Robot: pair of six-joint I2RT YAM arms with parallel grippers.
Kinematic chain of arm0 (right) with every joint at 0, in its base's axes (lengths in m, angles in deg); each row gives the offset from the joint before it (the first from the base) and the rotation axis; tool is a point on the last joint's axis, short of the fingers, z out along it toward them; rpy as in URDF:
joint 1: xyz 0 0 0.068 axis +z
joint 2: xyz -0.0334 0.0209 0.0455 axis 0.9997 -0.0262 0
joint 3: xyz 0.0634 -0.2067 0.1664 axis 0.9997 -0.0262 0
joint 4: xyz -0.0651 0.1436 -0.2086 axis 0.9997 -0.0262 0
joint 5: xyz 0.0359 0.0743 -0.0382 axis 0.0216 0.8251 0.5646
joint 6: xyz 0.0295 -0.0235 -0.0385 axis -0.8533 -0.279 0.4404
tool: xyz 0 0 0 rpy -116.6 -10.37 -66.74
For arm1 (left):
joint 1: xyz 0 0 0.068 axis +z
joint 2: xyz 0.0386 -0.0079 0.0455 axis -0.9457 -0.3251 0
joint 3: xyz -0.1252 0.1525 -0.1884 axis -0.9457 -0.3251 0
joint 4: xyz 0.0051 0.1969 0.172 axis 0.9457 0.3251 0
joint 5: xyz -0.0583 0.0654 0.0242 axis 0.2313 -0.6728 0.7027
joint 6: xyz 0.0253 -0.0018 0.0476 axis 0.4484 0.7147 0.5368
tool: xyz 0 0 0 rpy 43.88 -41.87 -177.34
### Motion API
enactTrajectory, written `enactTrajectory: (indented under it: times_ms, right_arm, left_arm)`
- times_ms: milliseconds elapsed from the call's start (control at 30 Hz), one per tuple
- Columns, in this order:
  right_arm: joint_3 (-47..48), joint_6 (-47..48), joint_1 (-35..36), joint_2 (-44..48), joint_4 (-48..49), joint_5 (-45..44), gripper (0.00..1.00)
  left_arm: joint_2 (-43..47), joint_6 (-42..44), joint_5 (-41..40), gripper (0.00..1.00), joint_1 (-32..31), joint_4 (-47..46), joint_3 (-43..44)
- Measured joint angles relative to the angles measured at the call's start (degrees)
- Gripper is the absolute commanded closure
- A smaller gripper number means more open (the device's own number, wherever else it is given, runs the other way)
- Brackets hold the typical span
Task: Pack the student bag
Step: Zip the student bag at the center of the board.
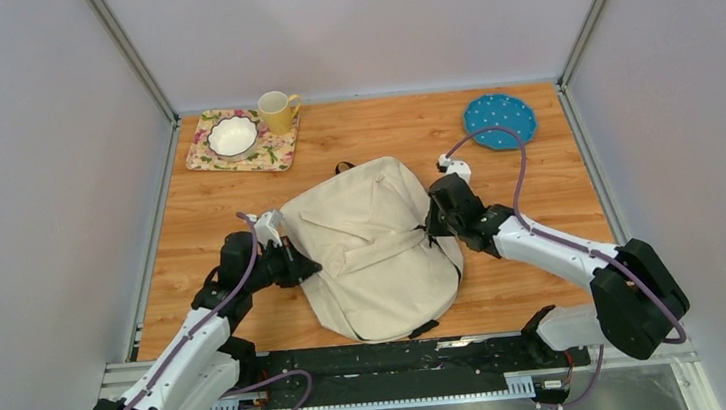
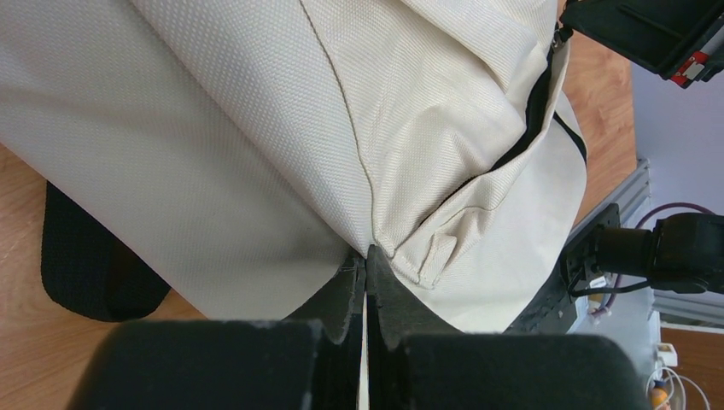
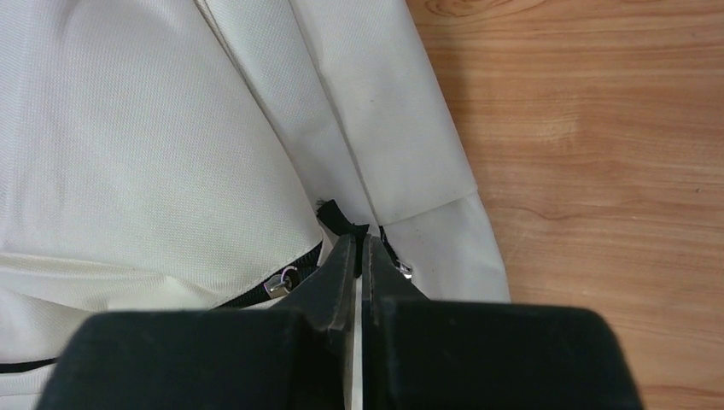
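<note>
Opening the student bag (image 1: pixel 373 244), centred on the desk (image 1: pixel 547 278): left jaws pinched shut on its side fabric, right jaws shut on a black tab (image 3: pixel 340 217) by the zip (image 3: pixel 256 293). Advisably, left anchors while right pulls along the zip.

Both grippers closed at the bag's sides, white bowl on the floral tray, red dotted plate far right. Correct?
No: the plate is blue with white dots, not red; the top view shows it. The rest stands: left gripper and right gripper closed at the student bag sides, white bowl on the floral tray.
</note>
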Motion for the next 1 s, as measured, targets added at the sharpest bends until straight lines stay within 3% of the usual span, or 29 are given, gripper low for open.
enactTrajectory:
  times_ms: [33, 67, 133, 267, 300, 333, 467, 600, 767, 1000]
  right_arm:
    - [-0.4, -0.2, -0.2, 0.3, 0.3, 0.4, 0.80]
    - [-1.0, -0.5, -0.3, 0.9, 0.7, 0.7, 0.60]
    - [-2.6, -1.0, -0.6, 2.8, 0.8, 1.0, 0.45]
    - [-4.9, -1.4, -1.8, 6.4, -1.7, 0.5, 0.34]
    - [-5.1, -1.4, -2.3, 7.1, -2.6, 0.5, 0.33]
    - [-5.2, -1.4, -2.8, 7.9, -3.5, 0.5, 0.33]
    - [-5.7, -1.4, -6.1, 10.6, -5.7, 1.7, 0.32]
    - [-8.0, -1.4, -11.9, 13.3, -6.4, 7.6, 0.32]
    - [-9.7, -1.4, -14.1, 14.2, -7.1, 14.1, 0.32]
    - [-15.5, -4.2, -14.2, 14.2, -3.8, 24.3, 0.33]
  left_arm:
    - [-0.2, 0.2, 0.2, 1.00, 0.1, 0.0, 0.1]
    - [-0.6, 0.4, 0.6, 1.00, 0.3, -0.1, 0.2]
    - [-1.7, 1.1, 1.0, 0.82, 0.4, -0.1, 0.4]
    - [-4.5, 2.7, 1.0, 0.51, 0.7, 0.9, 1.9]
    - [-5.1, 3.3, 0.9, 0.35, 0.7, 1.4, 2.6]
    - [-5.5, 3.7, 0.7, 0.29, 0.7, 1.8, 3.3]
    - [-4.5, 5.0, -1.6, 0.27, 0.9, 4.2, 5.5]
    - [0.2, 5.7, -8.1, 0.26, 0.9, 9.4, 5.9]
    - [6.5, 5.2, -14.0, 0.25, 0.9, 14.3, 5.3]
    - [9.6, 1.5, -11.5, 0.24, 0.9, 10.4, -4.3]
